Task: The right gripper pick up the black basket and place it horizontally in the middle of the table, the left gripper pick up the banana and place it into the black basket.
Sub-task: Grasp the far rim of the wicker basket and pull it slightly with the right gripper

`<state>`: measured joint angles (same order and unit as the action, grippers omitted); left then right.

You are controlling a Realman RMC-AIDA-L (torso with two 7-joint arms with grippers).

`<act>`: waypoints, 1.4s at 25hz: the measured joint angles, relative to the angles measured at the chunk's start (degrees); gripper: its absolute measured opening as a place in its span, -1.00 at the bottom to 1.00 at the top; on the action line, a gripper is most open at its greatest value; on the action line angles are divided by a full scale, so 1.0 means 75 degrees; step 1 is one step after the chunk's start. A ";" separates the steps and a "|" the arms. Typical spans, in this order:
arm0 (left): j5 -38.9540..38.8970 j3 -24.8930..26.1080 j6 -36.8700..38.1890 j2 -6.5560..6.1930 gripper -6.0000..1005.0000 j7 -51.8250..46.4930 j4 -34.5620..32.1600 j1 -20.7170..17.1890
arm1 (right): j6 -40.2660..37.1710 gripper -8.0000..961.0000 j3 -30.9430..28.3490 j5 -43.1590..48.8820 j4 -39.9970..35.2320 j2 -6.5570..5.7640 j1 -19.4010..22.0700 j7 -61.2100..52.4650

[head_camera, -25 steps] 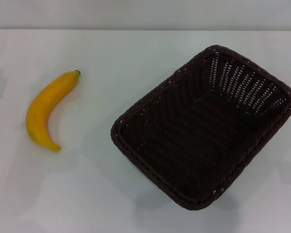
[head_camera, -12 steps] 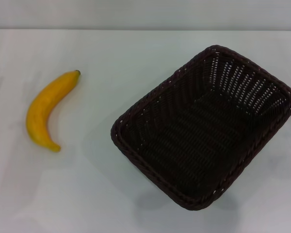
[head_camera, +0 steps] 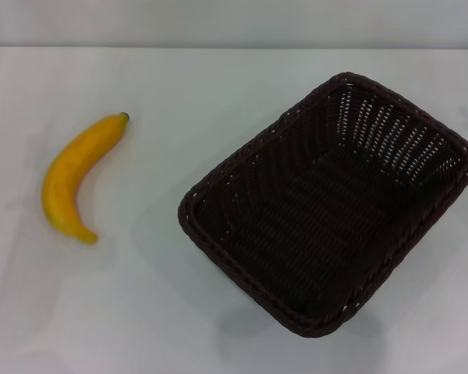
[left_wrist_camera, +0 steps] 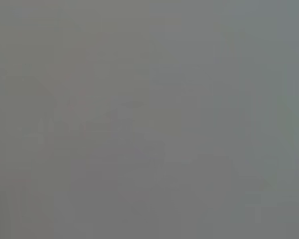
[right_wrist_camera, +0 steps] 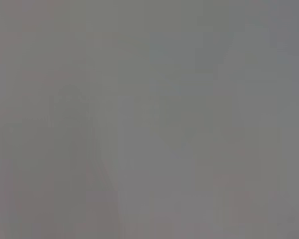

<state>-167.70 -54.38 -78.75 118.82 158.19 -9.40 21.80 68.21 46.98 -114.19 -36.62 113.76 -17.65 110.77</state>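
Observation:
In the head view the black basket [head_camera: 327, 206] sits on the white table [head_camera: 156, 312], right of centre, turned diagonally with its open side up and nothing inside. The yellow banana [head_camera: 76, 175] lies on the table at the left, well apart from the basket, its dark stem tip pointing to the far side. Neither gripper shows in the head view. Both wrist views show only a plain grey field with no object and no fingers.
The table's far edge [head_camera: 234, 48] runs across the top of the head view, with a pale wall behind it. Bare tabletop lies between the banana and the basket and along the near side.
A faint shadow at the table's far left edge has faded out. The banana and the basket have not moved.

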 joint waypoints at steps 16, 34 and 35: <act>0.0006 -0.0002 0.0000 0.0003 0.74 -0.0053 0.0006 -0.0189 | 0.1591 0.81 0.0098 0.7547 -0.3412 -0.0746 -0.2603 -0.7408; 0.0013 -0.0031 -0.0096 0.0037 0.74 -0.0250 0.0030 -0.0304 | 0.3054 0.81 0.0200 1.1212 -0.2088 -0.0626 -0.5085 -0.9129; 0.0013 -0.0028 -0.0096 0.0038 0.74 -0.0251 0.0038 -0.0313 | 0.3023 0.81 0.0200 1.1417 -0.1998 -0.0544 -0.5196 -0.9144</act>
<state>-167.61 -54.60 -79.46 119.10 156.31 -9.12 19.45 90.89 48.48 -28.56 -51.60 109.68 -56.62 42.19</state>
